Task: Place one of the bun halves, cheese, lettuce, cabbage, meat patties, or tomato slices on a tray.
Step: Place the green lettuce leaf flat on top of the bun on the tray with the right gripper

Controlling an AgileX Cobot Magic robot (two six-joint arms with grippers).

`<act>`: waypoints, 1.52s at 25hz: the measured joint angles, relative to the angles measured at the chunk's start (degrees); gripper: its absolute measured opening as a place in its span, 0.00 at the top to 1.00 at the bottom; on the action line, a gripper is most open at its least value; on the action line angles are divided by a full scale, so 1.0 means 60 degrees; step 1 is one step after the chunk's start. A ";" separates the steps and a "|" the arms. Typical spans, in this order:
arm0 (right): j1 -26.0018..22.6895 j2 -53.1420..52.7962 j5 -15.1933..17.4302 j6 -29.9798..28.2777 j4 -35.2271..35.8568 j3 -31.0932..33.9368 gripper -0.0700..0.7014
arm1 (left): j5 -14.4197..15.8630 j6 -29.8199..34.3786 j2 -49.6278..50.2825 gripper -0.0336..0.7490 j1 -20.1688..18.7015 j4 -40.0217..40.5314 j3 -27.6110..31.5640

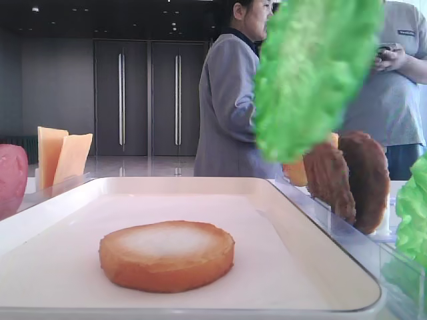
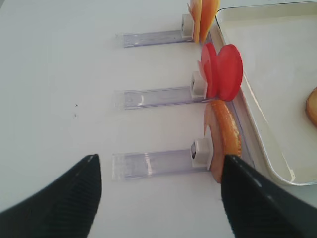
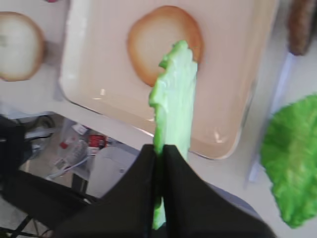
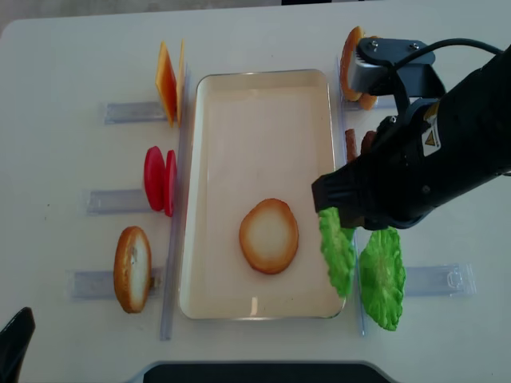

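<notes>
Low front view: a flat bun half (image 1: 167, 255), pale face up, lies on the cream tray (image 1: 67, 200), slightly left of middle; a lettuce leaf (image 1: 313, 73) hangs in the air above the tray's right side, w/ two dark meat patties (image 1: 350, 177) standing on edge behind it, cheese slices (image 1: 61, 157) upright at far left, a pinkish-red slab (image 1: 10, 177) at the left edge (prob. tomato, only partly seen), and two people (image 1: 230, 100) standing in the background. Right wrist view: the right claw (image 3: 159, 153) is clamped on the lettuce's lower end, jaws together w/ the leaf edge-on between them, its tip over the bun half on the tray; a 2nd lettuce leaf (image 3: 292, 158) lies to the right, off the tray. Left wrist view: the left claw (image 2: 158, 183) is spread wide, nothing between its fingers, hovering over the white table (image 2: 59, 59) near clear holders (image 2: 153, 163) that carry a bun half (image 2: 225, 134), red tomato slices (image 2: 223, 72) and cheese. Top view: the held lettuce is at the tray's right rim, near its lower right corner, just beside the bun half but not touching it.
</notes>
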 joint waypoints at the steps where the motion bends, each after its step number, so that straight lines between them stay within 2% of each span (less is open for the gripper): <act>1: 0.0000 0.0009 -0.0279 -0.0266 0.0420 0.0000 0.90 | 0.0000 0.0000 0.0000 0.22 0.0000 0.0000 0.0000; 7: 0.0000 0.0316 -0.1672 -0.1904 0.2425 0.0000 0.90 | 0.0000 0.0000 0.0000 0.22 0.0000 0.0000 0.0000; 12: 0.0000 0.0683 -0.2308 -0.2667 0.3430 0.0000 0.90 | 0.0000 0.0000 0.0000 0.22 0.0000 0.0000 0.0000; 19: -0.0067 0.1124 -0.2702 -0.4024 0.5109 0.0360 0.90 | 0.0000 0.0000 0.0000 0.22 0.0000 0.0000 0.0000; 24: -0.0374 0.1131 -0.2822 -0.5655 0.6890 0.1009 0.90 | 0.0000 0.0000 0.0000 0.22 0.0000 0.0000 0.0000; 29: -0.0374 0.1297 -0.3094 -0.7270 0.8803 0.1657 0.90 | 0.0000 0.0000 0.0000 0.22 0.0000 0.0000 0.0000; 33: -0.0374 0.1737 -0.3071 -0.8894 1.0505 0.1996 0.90 | 0.0000 0.0000 0.0000 0.22 0.0000 0.0000 0.0000; 38: -0.0458 0.2376 -0.3020 -0.9921 1.1167 0.2016 0.90 | 0.0000 0.0000 0.0000 0.22 0.0000 0.0000 0.0000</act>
